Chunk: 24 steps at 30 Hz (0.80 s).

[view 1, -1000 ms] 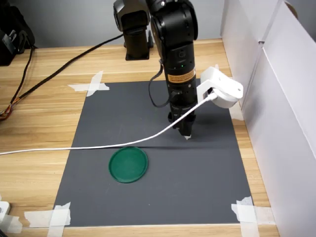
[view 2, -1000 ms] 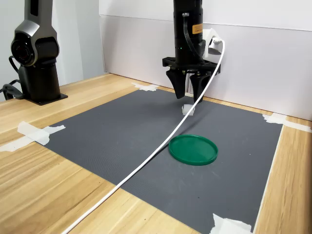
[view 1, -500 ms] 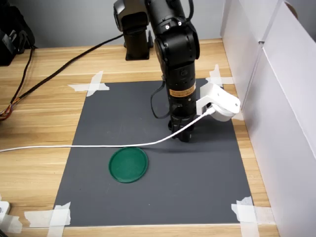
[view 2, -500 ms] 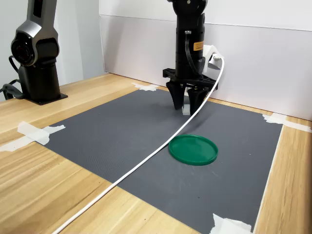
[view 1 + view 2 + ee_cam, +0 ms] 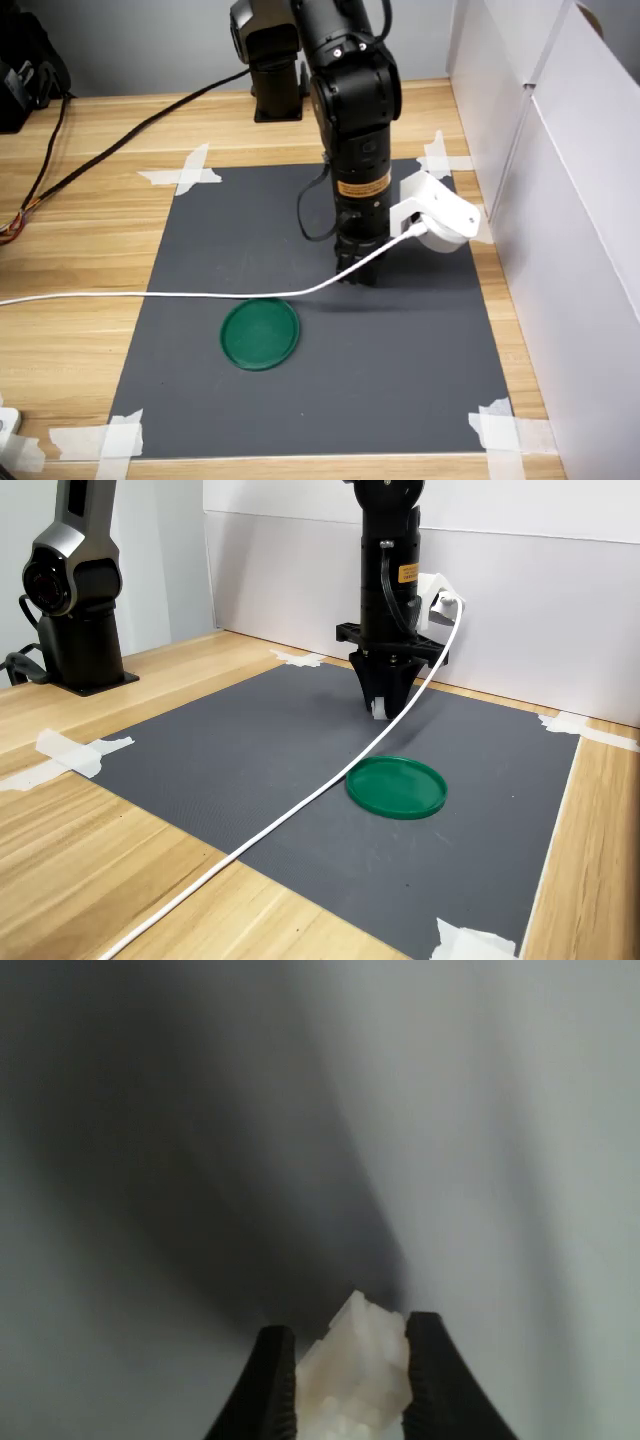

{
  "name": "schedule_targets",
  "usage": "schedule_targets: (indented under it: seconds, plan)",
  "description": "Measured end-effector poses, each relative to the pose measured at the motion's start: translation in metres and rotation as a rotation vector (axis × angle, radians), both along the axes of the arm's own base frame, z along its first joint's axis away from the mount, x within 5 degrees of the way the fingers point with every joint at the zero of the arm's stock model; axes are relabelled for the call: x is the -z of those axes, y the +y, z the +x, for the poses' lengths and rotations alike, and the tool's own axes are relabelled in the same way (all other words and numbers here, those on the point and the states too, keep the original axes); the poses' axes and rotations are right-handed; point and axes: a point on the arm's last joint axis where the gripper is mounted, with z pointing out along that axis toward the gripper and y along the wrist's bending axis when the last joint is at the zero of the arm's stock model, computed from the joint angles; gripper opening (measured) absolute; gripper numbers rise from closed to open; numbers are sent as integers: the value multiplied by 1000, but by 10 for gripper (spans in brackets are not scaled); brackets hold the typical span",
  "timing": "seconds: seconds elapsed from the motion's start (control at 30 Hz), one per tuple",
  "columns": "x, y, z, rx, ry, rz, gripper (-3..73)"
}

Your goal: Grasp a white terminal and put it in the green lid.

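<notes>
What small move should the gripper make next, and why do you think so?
Probably a short, straight lift. In the wrist view the gripper has its fingers closed on the white terminal, and in the second exterior view it sits low on the dark mat. The green lid lies apart, so the part must clear the mat first.

A wooden table point(image 5: 90, 230) carried a dark grey mat point(image 5: 400, 350) taped down at its corners. White panels point(image 5: 570, 200) stood along one side, a grey wall point(image 5: 130, 45) behind.

No legible text; arm point(image 5: 352, 90) label point(image 5: 363, 186) print too small.
</notes>
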Motion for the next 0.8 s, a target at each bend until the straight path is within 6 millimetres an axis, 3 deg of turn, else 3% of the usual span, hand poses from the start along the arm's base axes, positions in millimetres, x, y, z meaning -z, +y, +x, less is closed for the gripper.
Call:
schedule_targets:
  seconds: [0.23, 0.4, 0.57, 0.8]
  plan:
    - [-46, -53, 24, 153, -87, 61, 240]
    - [-62, -90, 34, 225, -101, 63, 240]
    - [-65, -117, 36, 282, -103, 56, 240]
    - [-48, -124, 42, 288, -58, 45, 240]
